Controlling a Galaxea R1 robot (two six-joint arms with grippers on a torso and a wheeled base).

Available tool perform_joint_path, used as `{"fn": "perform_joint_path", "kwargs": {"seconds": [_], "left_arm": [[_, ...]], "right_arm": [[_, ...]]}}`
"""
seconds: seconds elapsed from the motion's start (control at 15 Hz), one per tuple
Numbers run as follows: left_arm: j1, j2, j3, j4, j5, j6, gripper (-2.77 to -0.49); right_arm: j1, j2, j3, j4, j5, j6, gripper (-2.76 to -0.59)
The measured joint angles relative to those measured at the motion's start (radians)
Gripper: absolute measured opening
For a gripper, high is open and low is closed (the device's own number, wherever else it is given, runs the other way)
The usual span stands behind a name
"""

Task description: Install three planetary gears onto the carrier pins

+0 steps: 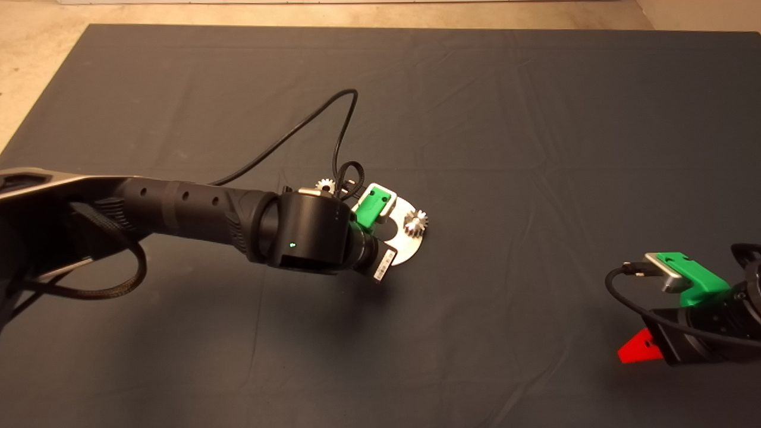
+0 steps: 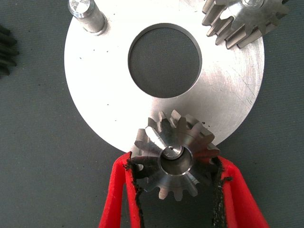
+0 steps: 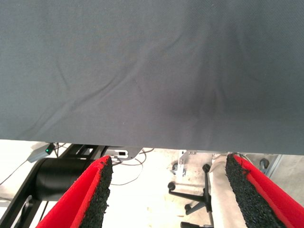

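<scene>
The round silver disc [image 2: 104, 95] with a central hole lies mid-mat and also shows in the head view [image 1: 408, 248]. One planetary gear [image 2: 244, 19] sits on a carrier pin, seen too in the head view [image 1: 416, 222]. One pin [image 2: 88, 16] stands bare. My left gripper [image 2: 173, 164] is shut on a second gear [image 2: 183, 137] at the disc's edge, slightly tilted, with a pin tip [image 2: 174, 151] showing inside its centre hole. A third gear [image 1: 324, 186] lies on the mat beside the disc. My right gripper [image 3: 168, 159] is open and empty.
The left arm [image 1: 309, 232] reaches in from the left and covers part of the disc; its black cable [image 1: 309, 122] loops above. The right arm is parked at the lower right [image 1: 639, 351]. Past the mat's edge, chair legs [image 3: 190, 190] stand on the floor.
</scene>
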Motion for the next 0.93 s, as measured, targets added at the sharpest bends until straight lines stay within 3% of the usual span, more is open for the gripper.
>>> {"fn": "perform_joint_path", "kwargs": {"seconds": [0.67, 0.93], "left_arm": [[0.002, 0.005, -0.007, 0.001, 0.005, 0.007, -2.71], [0.003, 0.005, -0.007, 0.001, 0.004, 0.009, -2.55]], "right_arm": [[0.0, 0.0, 0.0, 0.0, 0.0, 0.0, -1.6], [0.0, 0.0, 0.0, 0.0, 0.0, 0.0, -1.6]]}}
